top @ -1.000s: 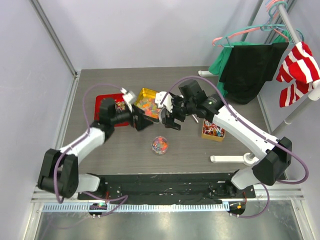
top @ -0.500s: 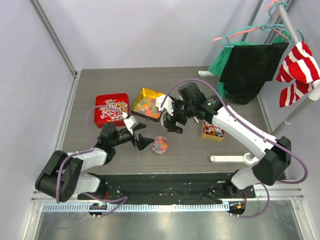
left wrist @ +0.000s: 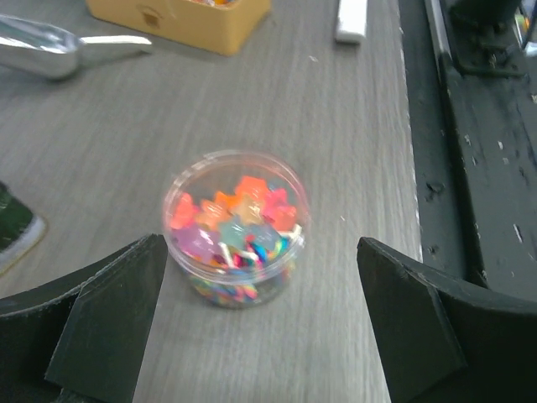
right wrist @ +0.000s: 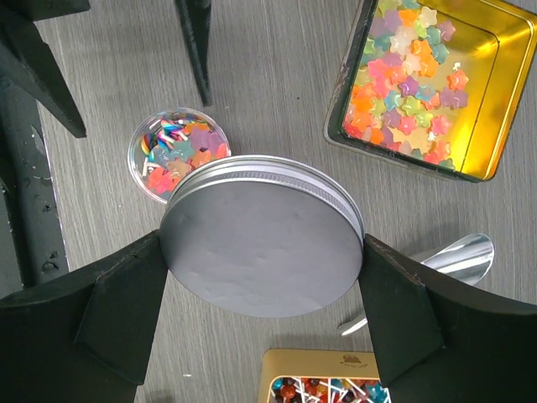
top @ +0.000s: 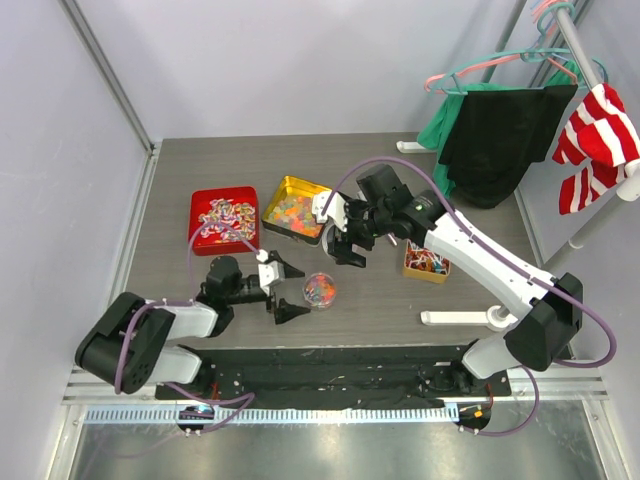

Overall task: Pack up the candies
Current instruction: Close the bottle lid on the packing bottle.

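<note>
Since a second ago my left claw (top: 290,290) has pulled back from the gold tin (right wrist: 491,101) and dropped low just left of the clear cup (left wrist: 235,222). Its fingers are spread wide and flank the approach to the cup, touching nothing. My right claw (top: 350,248) has barely shifted. It hangs above the surface just beyond and right of the cup, clamped on a silver lid (right wrist: 262,237) whose edge hides a slice of the cup's rim in the right wrist view. The cup stands upright on the grey surface (top: 380,300), filled with star-shaped and striped candies (left wrist: 239,214). Beyond the cup sits the gold tin with more star candies, and beyond and left of the cup is the red tray (top: 222,191) of wrapped ones. Right of the cup stands a yellow box (top: 425,275) of sweets on sticks, with a metal scoop (right wrist: 457,252) lying between box and tin.
</note>
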{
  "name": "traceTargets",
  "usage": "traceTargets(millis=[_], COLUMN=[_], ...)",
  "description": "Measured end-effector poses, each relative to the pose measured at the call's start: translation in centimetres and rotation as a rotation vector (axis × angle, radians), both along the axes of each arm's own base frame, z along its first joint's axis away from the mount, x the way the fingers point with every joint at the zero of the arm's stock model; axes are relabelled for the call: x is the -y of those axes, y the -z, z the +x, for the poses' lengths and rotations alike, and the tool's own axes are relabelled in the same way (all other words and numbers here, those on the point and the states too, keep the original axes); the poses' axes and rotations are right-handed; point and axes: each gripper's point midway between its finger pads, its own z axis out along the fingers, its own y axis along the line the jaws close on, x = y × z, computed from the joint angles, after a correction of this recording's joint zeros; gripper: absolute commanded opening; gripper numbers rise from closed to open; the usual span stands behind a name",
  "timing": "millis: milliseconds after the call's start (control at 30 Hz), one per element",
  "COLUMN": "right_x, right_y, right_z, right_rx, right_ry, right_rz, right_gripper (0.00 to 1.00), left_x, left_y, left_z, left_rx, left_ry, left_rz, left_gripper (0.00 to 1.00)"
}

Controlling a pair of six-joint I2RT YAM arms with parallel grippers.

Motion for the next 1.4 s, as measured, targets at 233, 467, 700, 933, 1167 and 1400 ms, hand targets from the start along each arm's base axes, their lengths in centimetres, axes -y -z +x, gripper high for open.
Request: traceTargets(millis=[233, 467, 700, 933, 1167, 1400], right_x=[0.1, -0.2, -0.3, 0.1, 1.6, 4.9], right_y=[0.0, 0.5, 0.7, 1.9, 3.9, 3.6], right_z=[-0.3, -0.2, -0.4, -0.8, -1.1, 0.2], right_rx=[-0.013, -0.038, -0.048, -0.063, -0.080, -0.070], right_ry=[-0.005, -0.015, -0.021, -0.027, -0.019, 0.060], right_rz=[-0.004, -0.018, -0.022, -0.044, -0.101, -0.102], right_gripper=[0.63, 0.63, 0.63, 0.63, 0.63, 0.63], left_x=[0.1, 0.9, 2.4, 4.2, 6.6, 9.2], left_y=[3.1, 5.1, 5.8, 7.7, 7.7, 7.6], left_z=[-1.8, -1.2, 1.2, 1.5, 1.5, 2.8], left_rx=[0.054, 0.043, 0.046, 0.030, 0.060, 0.046], left_ry=[0.060, 0.025, -0.029, -0.019, 0.010, -0.002], left_rz=[0.077, 0.144, 0.175, 0.165, 0.103, 0.065], left_gripper=[1.00, 1.00, 1.00, 0.86, 0.62, 0.69])
